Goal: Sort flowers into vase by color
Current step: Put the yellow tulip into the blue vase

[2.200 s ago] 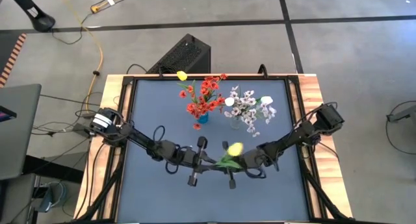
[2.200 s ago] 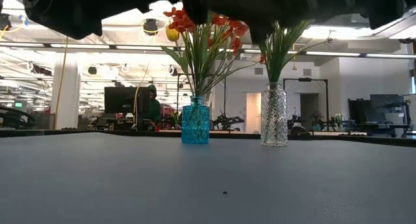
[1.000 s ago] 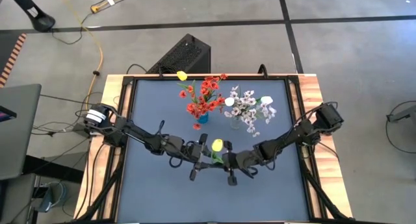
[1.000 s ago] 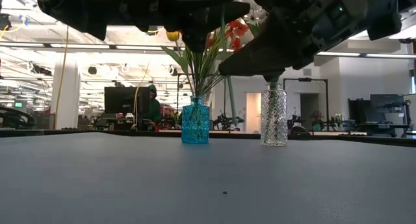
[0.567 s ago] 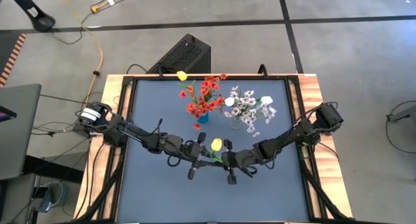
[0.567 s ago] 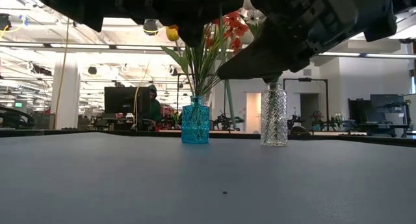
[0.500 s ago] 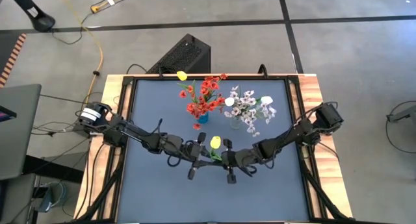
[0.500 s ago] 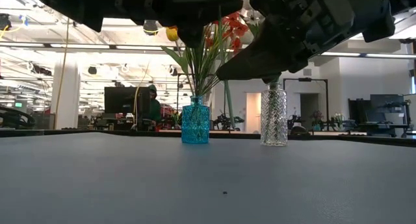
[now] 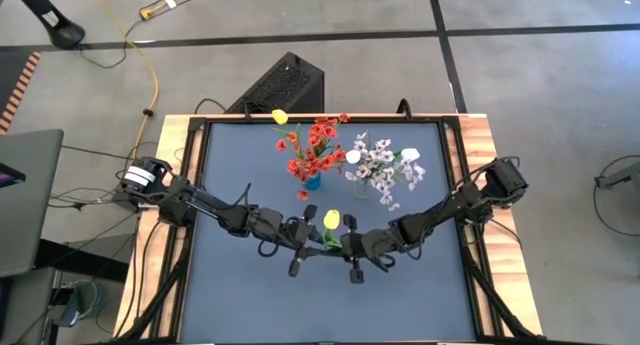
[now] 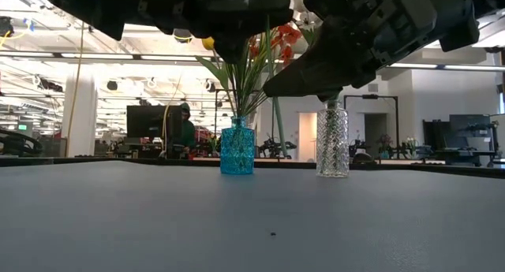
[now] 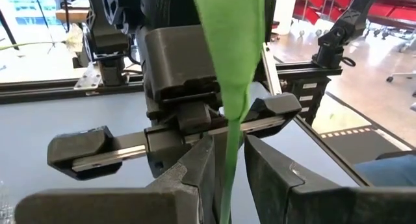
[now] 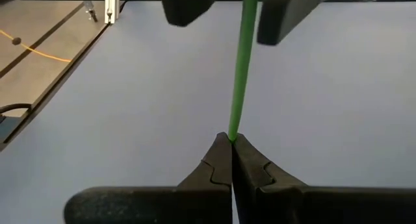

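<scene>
A yellow tulip (image 9: 332, 219) hangs above the middle of the table (image 9: 230, 295), at about six o'clock from the blue vase (image 9: 311, 183) of red flowers (image 9: 315, 148). Its green stem (image 12: 241, 74) runs down between both pincers. The right gripper (image 12: 231, 144), at four o'clock from the bloom, is pressed together partway up the stem. The left gripper (image 11: 227, 160), at eight o'clock, has its fingers drawn close on either side of the stem; whether they press it cannot be told. The clear vase (image 9: 362, 189) holds white blossoms (image 9: 384, 167).

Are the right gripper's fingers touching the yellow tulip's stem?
Touching: the right wrist view shows the right gripper pinched shut on the yellow tulip's stem.
</scene>
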### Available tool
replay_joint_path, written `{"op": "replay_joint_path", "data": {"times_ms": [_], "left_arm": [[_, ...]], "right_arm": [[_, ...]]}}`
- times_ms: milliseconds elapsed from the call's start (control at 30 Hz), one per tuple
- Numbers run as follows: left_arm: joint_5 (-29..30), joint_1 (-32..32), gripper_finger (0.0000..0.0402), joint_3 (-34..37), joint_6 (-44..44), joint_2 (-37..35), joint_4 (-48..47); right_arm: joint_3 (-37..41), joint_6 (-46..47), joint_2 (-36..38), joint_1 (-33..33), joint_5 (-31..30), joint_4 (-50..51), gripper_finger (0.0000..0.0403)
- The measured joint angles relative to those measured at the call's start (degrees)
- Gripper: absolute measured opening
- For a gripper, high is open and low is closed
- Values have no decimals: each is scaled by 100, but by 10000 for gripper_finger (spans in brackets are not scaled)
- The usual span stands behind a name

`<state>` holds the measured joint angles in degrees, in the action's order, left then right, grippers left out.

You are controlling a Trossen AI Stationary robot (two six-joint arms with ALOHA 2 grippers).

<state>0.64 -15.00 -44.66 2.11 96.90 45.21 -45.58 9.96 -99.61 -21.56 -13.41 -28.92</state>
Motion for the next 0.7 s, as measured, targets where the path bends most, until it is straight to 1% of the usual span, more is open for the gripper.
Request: {"op": "replay_joint_path", "data": {"times_ms": [67, 200, 333, 433, 567, 700], "left_arm": [[-2, 0, 72, 0, -15, -51, -74], [7, 0, 72, 0, -53, -310, -536], [27, 0, 72, 0, -167, -437, -533], [174, 0, 72, 0, -188, -442, -545], [179, 0, 71, 0, -207, -442, -576], [202, 0, 53, 0, -313, -439, -569]], "right_arm": [[0, 0, 0, 0, 4, -1, 21], [0, -9, 0, -2, 9, 2, 21], [0, -75, 0, 25, 17, -12, 21], [0, -80, 0, 31, 17, -28, 21], [0, -86, 0, 35, 17, -40, 22], [0, -98, 0, 33, 17, -40, 22]]}}
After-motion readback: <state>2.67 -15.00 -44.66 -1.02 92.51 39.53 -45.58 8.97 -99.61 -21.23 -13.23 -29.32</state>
